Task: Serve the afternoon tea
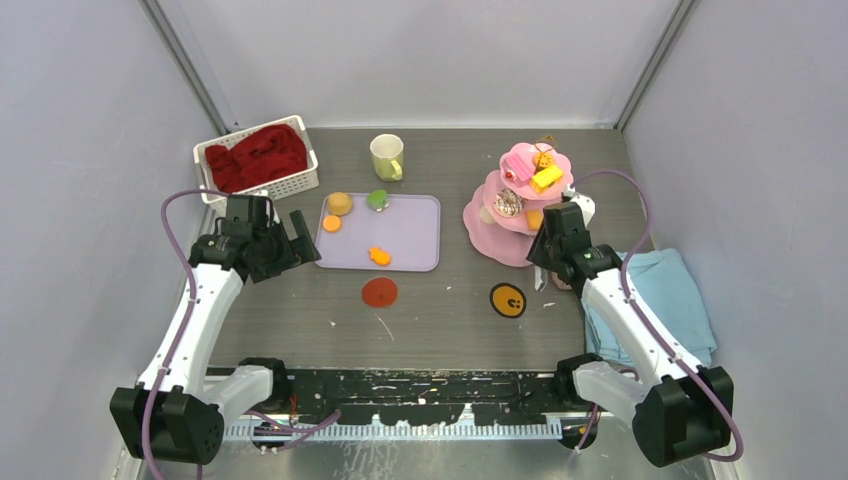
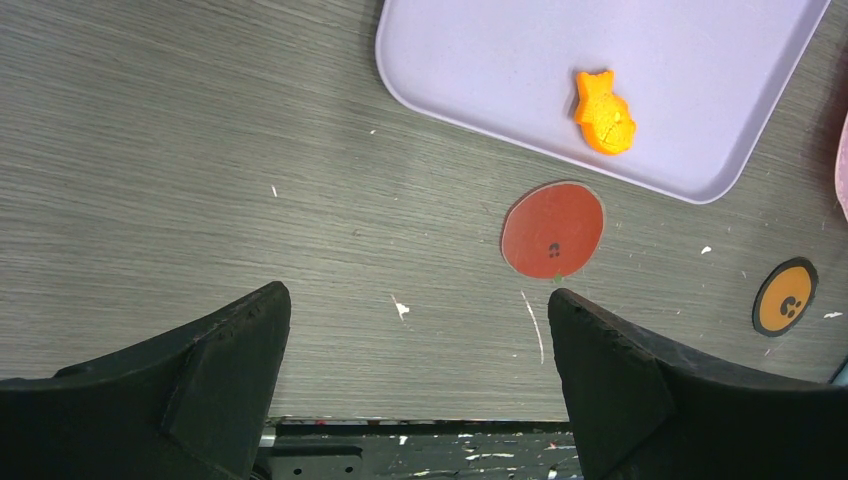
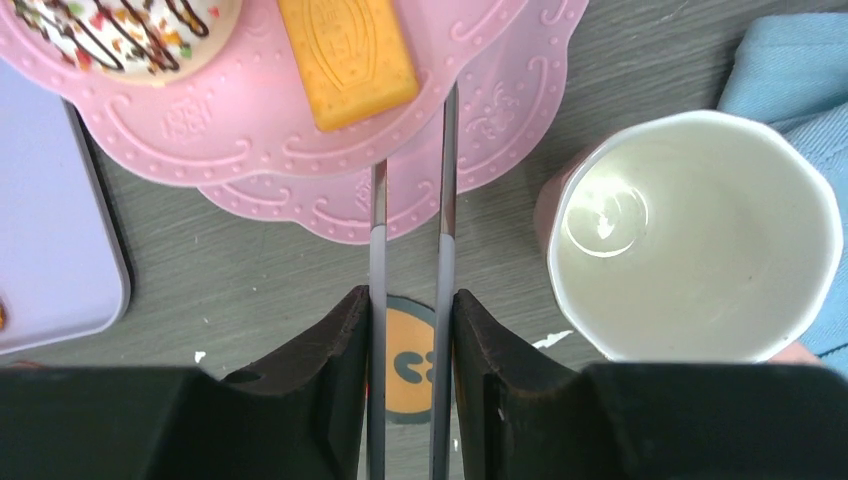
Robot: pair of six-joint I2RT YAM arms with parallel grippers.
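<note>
The pink three-tier stand (image 1: 520, 200) at the right carries several toy pastries, among them a yellow biscuit (image 3: 345, 55) and a sprinkled donut (image 3: 130, 35). My right gripper (image 3: 410, 300) is shut on metal tongs (image 3: 378, 230), whose two blades reach under the stand's middle tier by the biscuit. The pink mug (image 3: 695, 235) stands just right of them, upright. Several more sweets lie on the lavender tray (image 1: 400, 235), including an orange fish (image 2: 603, 112). The pale yellow-green mug (image 1: 387, 157) stands behind the tray. My left gripper (image 2: 420, 300) hangs open over bare table, left of the tray.
A red coaster (image 1: 379, 292) lies in front of the tray, and an orange coaster in front of the stand. A white basket (image 1: 258, 158) with red cloth stands at the back left. The folded light-blue towel (image 1: 660, 295) lies at the right, beside the pink mug.
</note>
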